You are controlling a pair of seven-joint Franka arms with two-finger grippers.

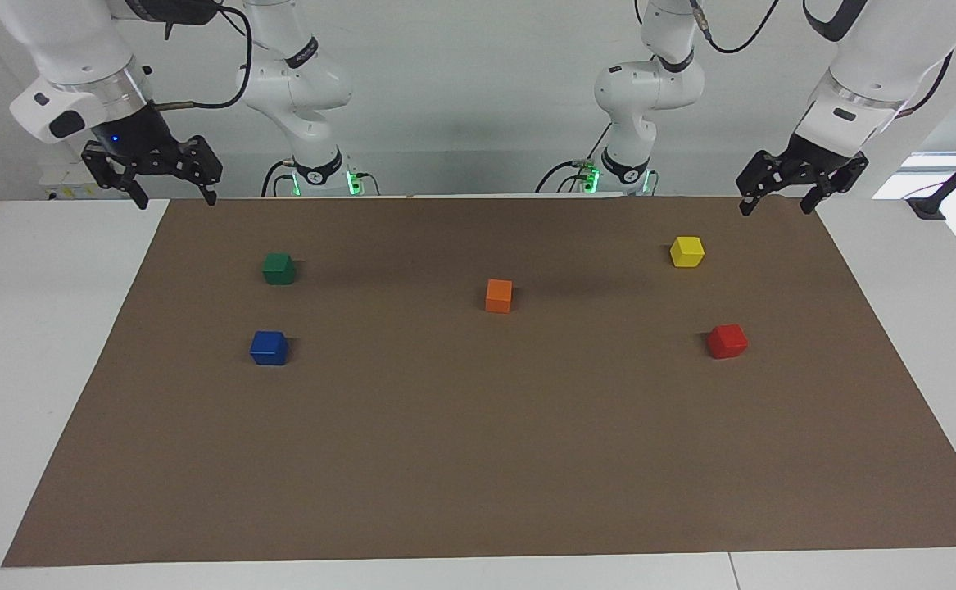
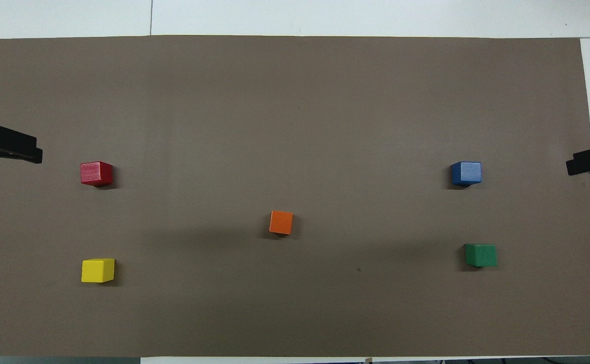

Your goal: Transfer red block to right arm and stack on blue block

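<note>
Lowest in the facing view, farthest from the robots, sit two cubes level with each other: the small deep blue block [image 1: 269, 347] toward the right arm's end of the tabletop [image 1: 478, 459] and the small bright red block [image 1: 727, 341] toward the left arm's end, well apart. Both rest flat on the brown mat [image 2: 295, 101] that covers the white tabletop, untouched. An orange cube [image 1: 499, 295] lies near the middle of the mat, between them and a little nearer to the robots. Nearer still, a dark green cube [image 1: 278, 268] sits on the blue block's side and a yellow cube [image 1: 686, 251] on the red block's side.

Both arms wait, raised over the mat's two opposite ends. On the white right arm, the black right gripper [image 1: 173, 195] hangs with its fingers spread open, holding nothing. On the left arm, the left gripper [image 1: 777, 202] likewise hangs with open, empty fingers.
</note>
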